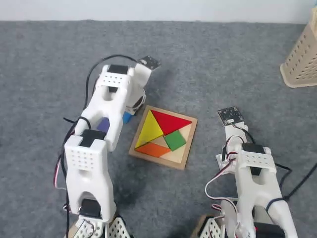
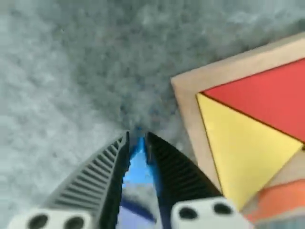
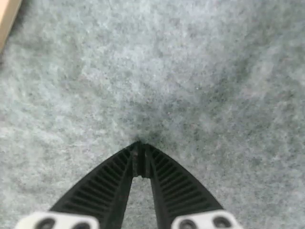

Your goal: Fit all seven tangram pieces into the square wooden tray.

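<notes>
Two pieces wait at the left of the scene. A purple piece [image 1: 103, 124] is partly hidden by the left arm. A blue piece [image 2: 138, 164] is pinched between the ribbed fingers of the left gripper [image 2: 137, 136], low over the grey carpet and just beside the tray's left rim. Its shape cannot be made out from here.

The step in hand looks like carrying the blue piece into the tray. To do it well, lift the piece clear of the raised rim, turn it so its edges line up with the bare wood, lower it flat, and let go only once it rests level. Dragging it across could knock the seated pieces.

The square wooden tray [image 1: 190, 144] sits mid-table, turned slightly. It holds a yellow triangle [image 1: 147, 131] at the left, a red triangle [image 1: 168, 121] on the far side, an orange piece [image 1: 152, 148] on the near side and a green square [image 1: 174, 140] by the middle. Pale wood shows along the near right.

Right of the tray, the right gripper [image 3: 141, 145] hangs over carpet with its jaws pressed together on nothing. A perforated beige container [image 1: 302, 54] stands at the far right.
</notes>
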Controlling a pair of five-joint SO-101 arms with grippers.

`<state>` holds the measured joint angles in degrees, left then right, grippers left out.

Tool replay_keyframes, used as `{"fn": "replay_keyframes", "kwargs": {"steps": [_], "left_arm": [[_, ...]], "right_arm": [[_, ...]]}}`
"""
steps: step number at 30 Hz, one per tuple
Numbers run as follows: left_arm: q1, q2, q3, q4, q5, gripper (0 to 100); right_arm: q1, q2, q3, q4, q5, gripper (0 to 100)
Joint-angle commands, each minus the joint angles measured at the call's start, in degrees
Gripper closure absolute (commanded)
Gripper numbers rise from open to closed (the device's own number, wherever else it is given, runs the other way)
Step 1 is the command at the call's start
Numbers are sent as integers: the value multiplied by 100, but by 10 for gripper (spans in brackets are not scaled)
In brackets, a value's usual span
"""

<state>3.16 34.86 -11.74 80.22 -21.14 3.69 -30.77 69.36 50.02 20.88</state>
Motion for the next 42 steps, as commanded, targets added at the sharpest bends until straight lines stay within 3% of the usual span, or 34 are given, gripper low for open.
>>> {"fn": "replay_keyframes", "kwargs": {"steps": [1,5,16,31,36,42], "left_arm": [[-97,-88,-1077,914,-334,867],[-141,-88,-1437,1565,-1310,841],[-492,-79,-752,1380,-3024,841],[-501,-18,198,-229,-3051,837],[-510,-9,382,-457,-3033,838],[-527,220,163,-167,-2822,873]], "right_arm": [[48,-171,-26,-92,26,991],[48,-171,-26,-92,26,991],[48,-171,-26,-92,53,991],[48,-215,44,-171,26,991],[48,-215,44,-171,26,991],[48,-215,44,-171,26,991]]}}
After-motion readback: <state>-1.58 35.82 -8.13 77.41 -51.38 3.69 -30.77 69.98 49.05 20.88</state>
